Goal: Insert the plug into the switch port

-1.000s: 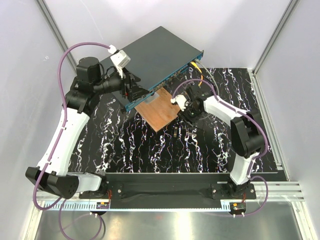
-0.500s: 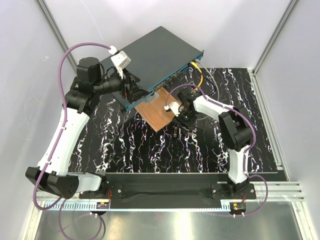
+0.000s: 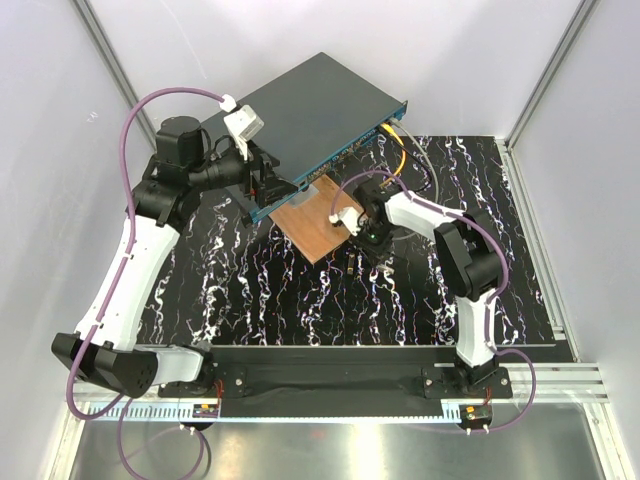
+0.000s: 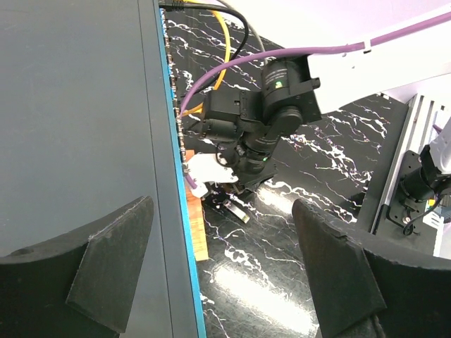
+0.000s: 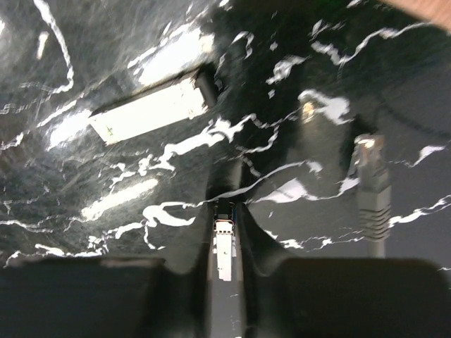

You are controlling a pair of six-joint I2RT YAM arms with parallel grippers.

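White-walled cell, black marbled table (image 3: pixel 300 300).
White walls (image 3: pixel 330 30) close in the back and both sides, with aluminium posts (image 3: pixel 105 50) slanting up at the corners. The table top is glossy black with white veining and throws back the light in pale patches (image 4: pixel 243 276). A black bar (image 3: pixel 330 360) and silver rails (image 3: pixel 560 375) edge its near side; in front of them lies a brushed metal sheet (image 3: pixel 330 445), with a white ruled strip (image 3: pixel 300 412) along its far edge.
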